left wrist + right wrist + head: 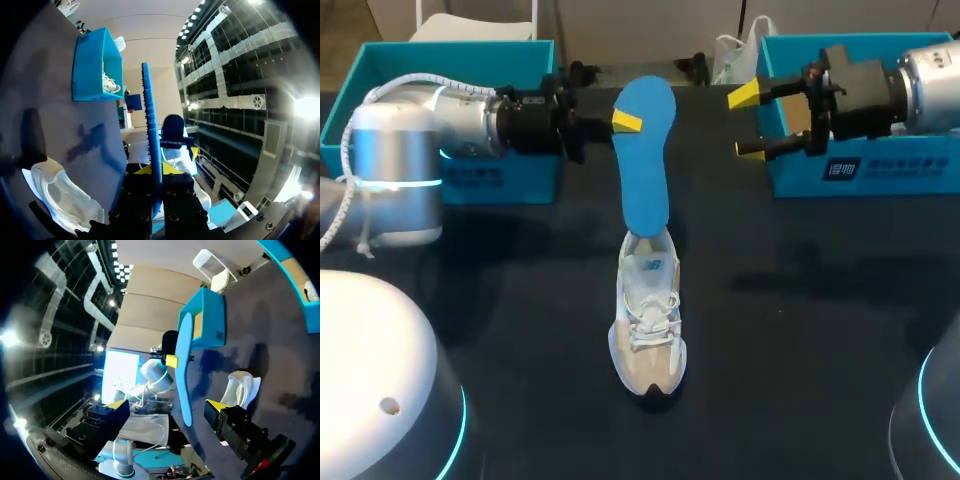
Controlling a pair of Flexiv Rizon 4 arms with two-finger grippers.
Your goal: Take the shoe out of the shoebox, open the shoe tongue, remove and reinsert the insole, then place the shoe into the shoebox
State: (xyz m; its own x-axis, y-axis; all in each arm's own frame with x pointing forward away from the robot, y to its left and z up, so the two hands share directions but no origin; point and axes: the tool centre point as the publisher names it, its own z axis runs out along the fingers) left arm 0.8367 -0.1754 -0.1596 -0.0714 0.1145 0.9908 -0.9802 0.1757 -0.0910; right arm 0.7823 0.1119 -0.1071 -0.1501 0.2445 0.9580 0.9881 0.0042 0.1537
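- The left hand (628, 123) is clenched on the blue insole (646, 150), gripping it near its far end. In the left wrist view the insole (151, 130) runs edge-on between the yellow fingertips (144, 169).
- The insole is held roughly level high above the surface (800, 300), and its near end is in the air well above the shoe (648, 325).
- The pale shoe sits on the dark surface between the two boxes, with its toe pointing toward the robot and its laces up.
- The right hand (748, 122) is released, with its fingers spread wide and nothing between them. It hangs in front of the right shoebox (880, 170), well apart from the insole.
- The left shoebox (470, 180) sits at the far left of the surface, behind the left hand.
- In the left wrist view the right shoebox (90, 65) holds something white, too small to make out.
- From the right wrist, the insole (184, 375) and shoe (242, 387) lie ahead of the open right hand (166, 404).
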